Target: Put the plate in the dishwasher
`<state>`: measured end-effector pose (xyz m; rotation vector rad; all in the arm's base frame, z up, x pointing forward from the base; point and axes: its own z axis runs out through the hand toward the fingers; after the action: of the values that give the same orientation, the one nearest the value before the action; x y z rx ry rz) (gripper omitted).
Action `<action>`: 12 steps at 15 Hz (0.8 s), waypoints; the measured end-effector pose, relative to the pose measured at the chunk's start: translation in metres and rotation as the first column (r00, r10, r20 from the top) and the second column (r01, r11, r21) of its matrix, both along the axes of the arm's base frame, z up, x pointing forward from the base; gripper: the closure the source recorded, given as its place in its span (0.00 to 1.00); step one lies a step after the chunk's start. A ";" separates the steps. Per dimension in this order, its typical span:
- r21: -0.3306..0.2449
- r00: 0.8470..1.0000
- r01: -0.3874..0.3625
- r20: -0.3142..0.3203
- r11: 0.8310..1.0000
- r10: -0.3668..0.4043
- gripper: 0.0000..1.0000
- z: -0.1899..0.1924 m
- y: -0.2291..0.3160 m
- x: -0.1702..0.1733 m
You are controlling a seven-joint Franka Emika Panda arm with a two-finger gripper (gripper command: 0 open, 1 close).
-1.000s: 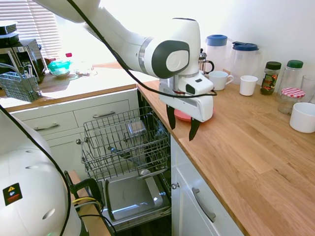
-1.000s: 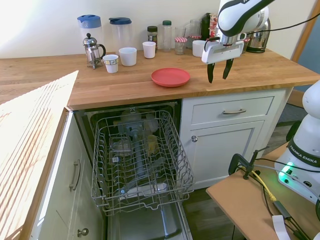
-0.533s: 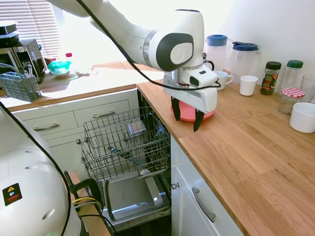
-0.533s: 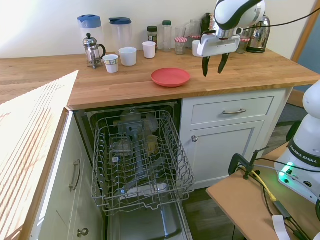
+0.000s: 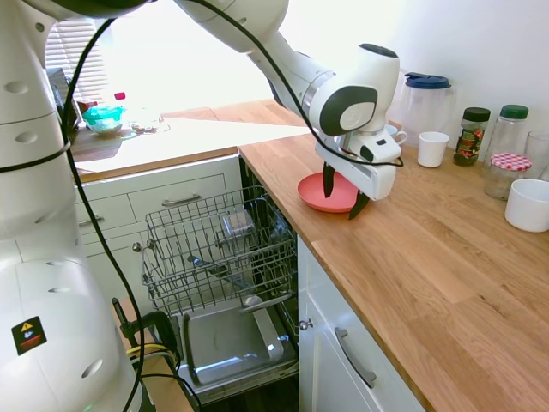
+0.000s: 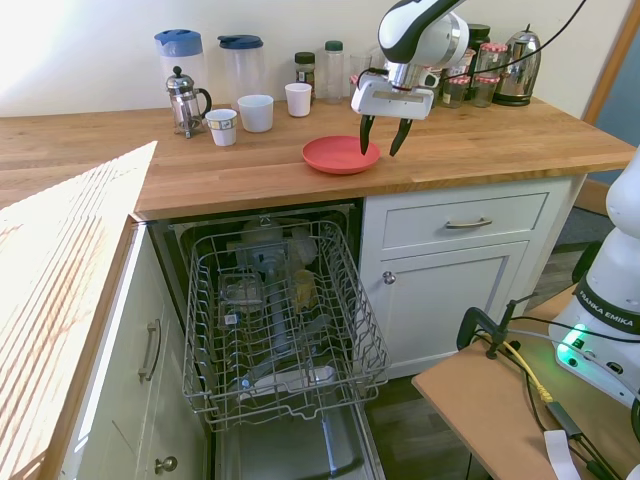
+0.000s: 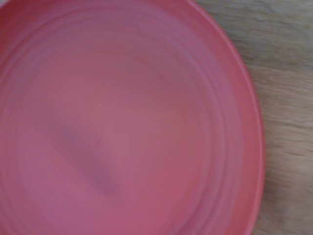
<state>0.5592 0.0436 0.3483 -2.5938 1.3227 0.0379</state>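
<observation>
plate (image 6: 340,155) just beneath open-fingered gripper (image 6: 383,133)

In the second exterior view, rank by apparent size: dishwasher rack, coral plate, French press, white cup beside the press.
1. dishwasher rack, far the largest, though also nearest the camera.
2. plate.
3. French press.
4. white cup, smallest.

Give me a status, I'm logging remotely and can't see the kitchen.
Pincer open, hovering over the plate's edge. Plate flat on the counter, not gripped. Dishwasher open, rack pulled out, nothing blocking.
</observation>
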 end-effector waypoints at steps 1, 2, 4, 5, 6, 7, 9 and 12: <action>0.017 1.000 0.022 0.013 1.000 -0.022 1.00 -0.003 -0.001 0.003; 0.031 0.999 0.035 0.021 0.999 -0.035 1.00 -0.005 -0.001 0.005; 0.047 0.998 0.051 0.033 0.998 -0.052 1.00 -0.008 -0.001 0.007; 0.049 0.998 0.057 0.034 0.997 -0.059 1.00 -0.013 -0.002 0.008; 0.053 0.997 0.064 0.042 0.997 -0.067 1.00 -0.013 -0.002 0.011; 0.059 0.996 0.072 0.047 0.996 -0.075 1.00 -0.013 -0.002 0.013; 0.077 0.994 0.086 0.059 0.993 -0.091 1.00 -0.014 -0.004 0.015; 0.090 0.994 0.080 0.063 0.993 -0.086 1.00 -0.016 -0.005 0.021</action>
<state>0.5806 0.0388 0.3321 -2.4437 1.3724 -0.0051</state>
